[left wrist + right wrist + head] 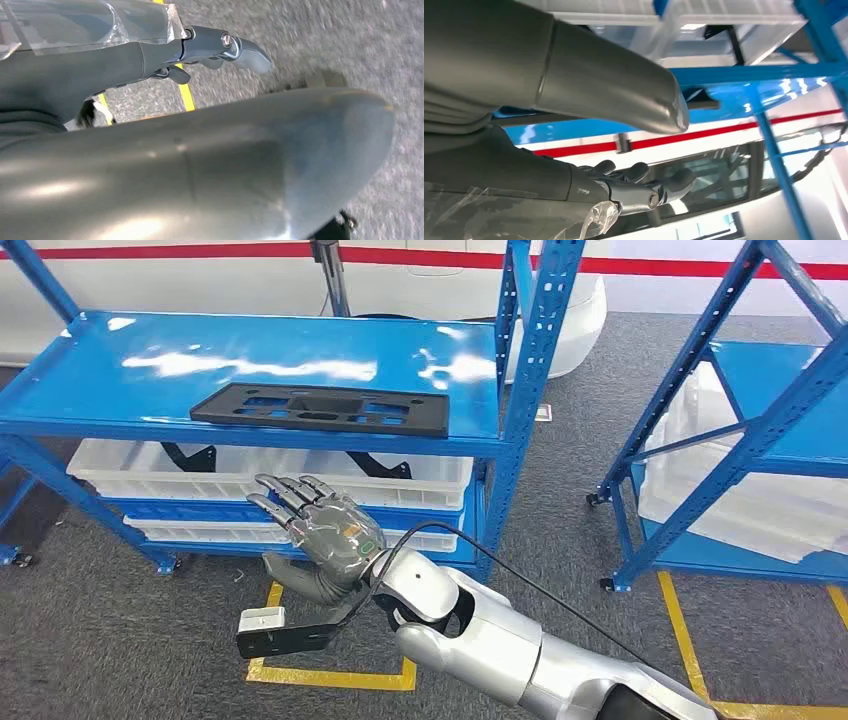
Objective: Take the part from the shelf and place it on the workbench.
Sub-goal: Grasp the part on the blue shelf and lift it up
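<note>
The part (320, 408) is a flat black plastic panel with cut-outs, lying near the front edge of the blue shelf's top board (120, 390). My right hand (318, 530) is raised in front of the shelf, just below and nearer than the part, its fingers spread and holding nothing. In the right wrist view its dark fingers (639, 184) reach out with the thumb (624, 95) apart from them. My left hand (220, 47) hangs over the grey floor, fingers extended, with nothing in it.
White plastic bins (400, 480) holding black parts sit on the lower shelves. A second blue rack (760, 430) with a white bin stands to the right. Yellow tape (330, 675) marks the grey carpet. A white body with a red stripe (420, 258) lies behind.
</note>
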Controlling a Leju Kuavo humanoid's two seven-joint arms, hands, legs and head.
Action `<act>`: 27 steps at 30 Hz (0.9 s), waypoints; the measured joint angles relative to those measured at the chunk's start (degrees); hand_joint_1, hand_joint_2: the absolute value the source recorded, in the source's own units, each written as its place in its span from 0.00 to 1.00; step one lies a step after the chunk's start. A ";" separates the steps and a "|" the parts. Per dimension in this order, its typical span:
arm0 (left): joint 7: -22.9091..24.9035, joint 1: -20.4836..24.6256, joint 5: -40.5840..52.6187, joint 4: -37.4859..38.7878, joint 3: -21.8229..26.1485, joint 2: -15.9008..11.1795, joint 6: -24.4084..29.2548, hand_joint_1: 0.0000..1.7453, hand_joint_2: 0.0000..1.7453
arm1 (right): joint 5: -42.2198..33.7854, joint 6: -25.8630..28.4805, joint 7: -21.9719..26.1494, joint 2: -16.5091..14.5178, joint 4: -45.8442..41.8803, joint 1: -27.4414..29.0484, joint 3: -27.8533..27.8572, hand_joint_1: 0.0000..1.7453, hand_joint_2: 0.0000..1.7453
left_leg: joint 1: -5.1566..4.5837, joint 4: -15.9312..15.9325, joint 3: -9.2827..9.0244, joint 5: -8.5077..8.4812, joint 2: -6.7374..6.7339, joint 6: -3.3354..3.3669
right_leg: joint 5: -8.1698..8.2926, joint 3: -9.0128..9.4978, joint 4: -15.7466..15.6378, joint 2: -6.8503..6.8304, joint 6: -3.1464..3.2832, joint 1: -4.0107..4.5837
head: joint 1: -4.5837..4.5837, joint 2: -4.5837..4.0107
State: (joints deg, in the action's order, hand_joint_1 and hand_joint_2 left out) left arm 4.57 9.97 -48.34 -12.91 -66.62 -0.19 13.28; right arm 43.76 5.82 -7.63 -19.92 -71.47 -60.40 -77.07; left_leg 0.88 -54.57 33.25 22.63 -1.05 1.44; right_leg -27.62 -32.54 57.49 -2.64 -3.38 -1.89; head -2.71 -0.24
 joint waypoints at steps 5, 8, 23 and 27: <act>0.00 0.05 0.14 0.01 0.00 -0.04 -0.03 0.00 0.00 | -0.02 -0.01 -0.02 0.37 -0.04 0.35 -0.08 0.00 0.00 | -0.48 -0.03 -0.14 0.14 2.66 1.01 | -6.09 -7.85 15.31 2.36 0.66 0.64 | 0.01 0.00; 0.00 -0.14 0.19 0.01 0.00 -0.04 -0.07 0.00 0.00 | -0.02 -0.01 -0.02 0.49 -0.04 0.60 -0.17 0.00 0.00 | -0.83 -0.09 -0.71 0.40 5.06 1.11 | -1.16 -6.04 9.61 3.42 1.56 0.87 | 0.01 0.00; 0.04 -0.31 0.51 0.03 -0.02 -0.22 -0.14 0.00 0.00 | -0.32 0.55 -0.92 0.51 -0.05 0.65 -0.17 0.00 1.00 | -0.69 0.55 -1.23 0.75 5.78 0.95 | 2.55 -0.96 -1.49 5.74 2.34 1.37 | -0.37 0.00; 0.41 -0.27 0.52 0.03 -0.02 -0.23 -0.16 0.00 0.00 | -0.04 0.57 -1.48 0.53 0.07 0.72 -0.17 0.00 1.00 | -0.46 0.62 -1.23 0.83 5.77 -0.06 | 2.47 -0.96 -1.46 5.73 2.46 1.59 | -0.37 0.00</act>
State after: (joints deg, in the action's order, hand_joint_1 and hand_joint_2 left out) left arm 4.98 9.69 -47.82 -12.87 -66.64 -0.42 13.11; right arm 43.71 6.39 -9.11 -19.39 -71.40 -59.68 -77.24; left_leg 0.42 -53.95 32.02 23.46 4.72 1.38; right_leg -25.15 -33.49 56.03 3.09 -0.92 -0.30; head -3.08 -0.24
